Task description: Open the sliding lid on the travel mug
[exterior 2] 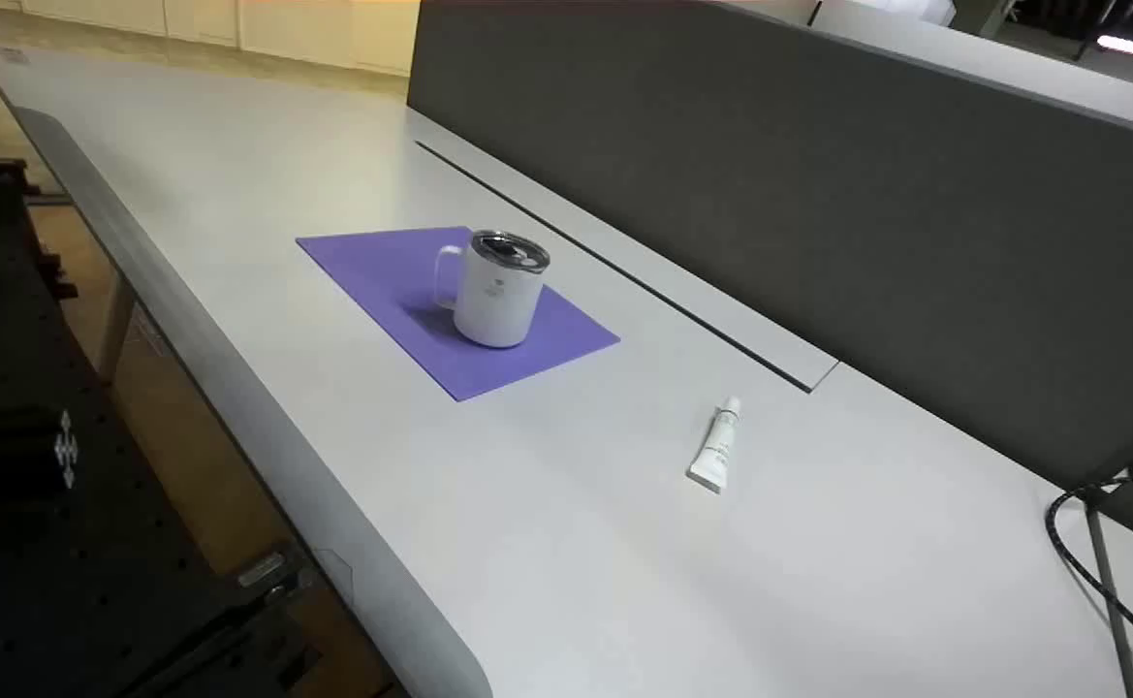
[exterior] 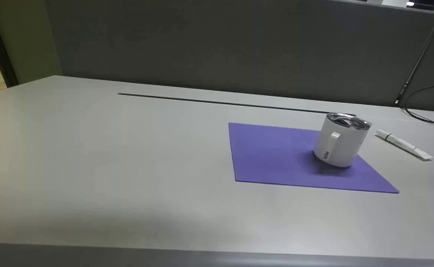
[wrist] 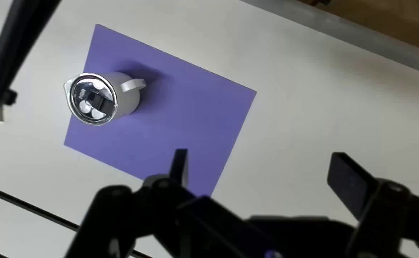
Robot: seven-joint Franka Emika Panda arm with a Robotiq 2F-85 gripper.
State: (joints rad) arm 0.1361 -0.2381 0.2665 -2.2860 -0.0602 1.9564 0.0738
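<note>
Indeed, the white mug (exterior 2: 496, 305) wears a glossy, perhaps transparent lid (wrist: 93, 98).

table (exterior 2: 576, 543), pale grey-white | purple mat (exterior 2: 382, 262), flat | white tube (exterior 2: 717, 448), apart from mat | dark cable (exterior 2: 1054, 526), curved

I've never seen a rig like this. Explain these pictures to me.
The machine is a single robot arm. The wrist view comes from a camera on its wrist, so you see its two black fingers up close; they stand apart and hold nothing. Both exterior views come from cameras set outside the robot, looking across the pale table. On it lies a purple mat, and on the mat a white travel mug stands upright with its round, shiny lid on. A small white tube lies on the table, off the mat.
</note>
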